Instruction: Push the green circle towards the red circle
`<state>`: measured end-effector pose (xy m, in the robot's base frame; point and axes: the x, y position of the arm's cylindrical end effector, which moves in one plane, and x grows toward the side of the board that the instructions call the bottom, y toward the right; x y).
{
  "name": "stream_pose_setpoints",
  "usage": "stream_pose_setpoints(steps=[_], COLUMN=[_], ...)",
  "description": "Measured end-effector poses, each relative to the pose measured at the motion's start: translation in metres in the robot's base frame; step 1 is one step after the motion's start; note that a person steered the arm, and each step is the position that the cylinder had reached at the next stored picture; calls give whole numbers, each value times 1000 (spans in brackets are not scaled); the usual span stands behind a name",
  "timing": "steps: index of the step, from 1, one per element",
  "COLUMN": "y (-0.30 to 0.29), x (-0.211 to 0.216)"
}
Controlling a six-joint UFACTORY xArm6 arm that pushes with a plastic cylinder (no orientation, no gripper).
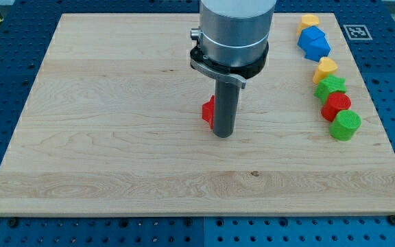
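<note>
The green circle (345, 125) lies near the board's right edge, at the lower end of a column of blocks. A red block (336, 105), roundish, touches it just above. A second red block (208, 110) sits near the board's middle, mostly hidden behind the rod, so its shape cannot be made out. My tip (223, 135) rests on the board just right of and below that middle red block, touching or nearly touching it. The tip is far to the left of the green circle.
The right-hand column also holds a green star-like block (330, 87), a yellow block (325, 68), two blue blocks (313, 42) and another yellow block (309, 20) at the top. The wooden board (115, 137) lies on a blue perforated table.
</note>
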<state>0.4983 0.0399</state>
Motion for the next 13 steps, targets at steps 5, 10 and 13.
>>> stream_pose_setpoints(steps=[5, 10, 13], y=[261, 242, 203], x=[19, -10, -6])
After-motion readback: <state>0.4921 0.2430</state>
